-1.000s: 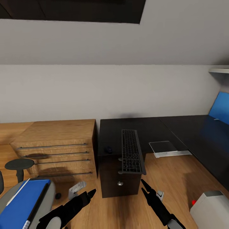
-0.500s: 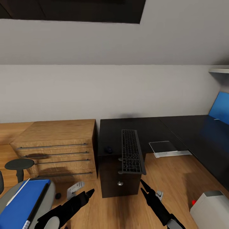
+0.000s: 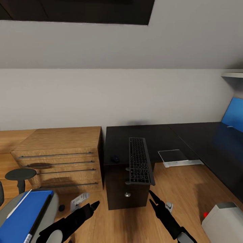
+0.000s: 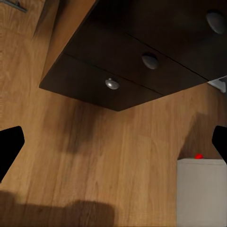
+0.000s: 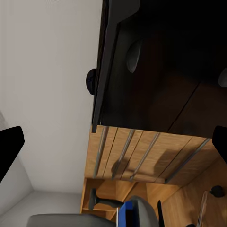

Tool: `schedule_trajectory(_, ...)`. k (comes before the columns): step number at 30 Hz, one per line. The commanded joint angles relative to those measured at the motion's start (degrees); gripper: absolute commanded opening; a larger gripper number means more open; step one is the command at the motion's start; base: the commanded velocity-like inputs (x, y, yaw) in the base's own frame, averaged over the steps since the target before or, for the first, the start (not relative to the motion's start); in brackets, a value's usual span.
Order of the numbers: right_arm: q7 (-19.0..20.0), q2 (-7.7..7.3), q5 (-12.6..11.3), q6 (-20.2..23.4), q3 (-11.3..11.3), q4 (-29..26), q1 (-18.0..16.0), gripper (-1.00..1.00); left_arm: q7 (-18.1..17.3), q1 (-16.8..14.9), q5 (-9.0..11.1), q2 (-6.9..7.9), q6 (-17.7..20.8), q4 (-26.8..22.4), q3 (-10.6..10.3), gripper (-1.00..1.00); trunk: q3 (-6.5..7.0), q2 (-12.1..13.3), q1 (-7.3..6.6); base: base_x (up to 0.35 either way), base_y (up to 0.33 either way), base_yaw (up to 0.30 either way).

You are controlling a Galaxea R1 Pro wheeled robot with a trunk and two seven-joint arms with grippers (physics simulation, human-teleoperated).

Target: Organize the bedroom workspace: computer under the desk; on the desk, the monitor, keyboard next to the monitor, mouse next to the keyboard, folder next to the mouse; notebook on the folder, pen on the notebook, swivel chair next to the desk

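Note:
The black L-shaped desk (image 3: 152, 133) stands against the wall. A dark keyboard (image 3: 139, 161) lies on it, its near end overhanging the front edge. A small dark mouse (image 3: 115, 158) (image 5: 91, 80) rests to its left. A blue monitor screen (image 3: 233, 114) stands at the far right. The white computer (image 3: 222, 221) (image 4: 201, 191) stands on the floor, lower right. On the grey swivel chair (image 3: 50, 211) lies the blue folder (image 3: 22, 217) (image 5: 128, 212). My left gripper (image 3: 95, 204) (image 4: 113, 146) and right gripper (image 3: 152, 197) (image 5: 113, 142) hang open and empty in front of the desk's drawers.
A wooden dresser (image 3: 60, 157) adjoins the desk's left side. The desk's drawer unit (image 3: 126, 194) with round knobs (image 4: 112, 83) faces me. A clear-and-white flat object (image 3: 177, 158) lies on the desk's front edge, and a small white item (image 3: 79, 199) by the dresser.
My left gripper has edged slightly left and down; nothing else has visibly moved.

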Motion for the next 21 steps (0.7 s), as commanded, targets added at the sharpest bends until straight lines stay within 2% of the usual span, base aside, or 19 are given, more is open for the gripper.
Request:
schedule_trajectory(1,0.28,-0.03,-0.58,0.61,0.25,0.00,-0.02,1.00,0.55,-0.02,0.61,0.07,0.02,-0.09,-0.08,1.00,-0.04,-0.03,0.00,0.000,0.000,0.000)
schedule_trajectory(14,0.19,0.19,-0.40,0.63,0.42,0.38,-0.01,1.00,0.52,-0.02,0.61,0.24,-0.04,-0.08,0.62,1.00,-0.04,-0.03,0.00,0.029,0.000,0.000)
schedule_trajectory(16,-0.72,0.36,-0.46,0.58,0.41,0.43,-0.01,1.00,0.49,-0.02,0.62,0.26,-0.03,-0.08,0.63,1.00,-0.04,-0.03,0.00,0.204,0.000,0.000)
schedule_trajectory(21,-7.00,1.15,-0.78,0.36,0.19,0.23,0.02,1.00,0.39,-0.02,0.68,0.27,0.02,-0.08,0.63,1.00,-0.04,-0.03,0.00,0.075,0.000,0.000)
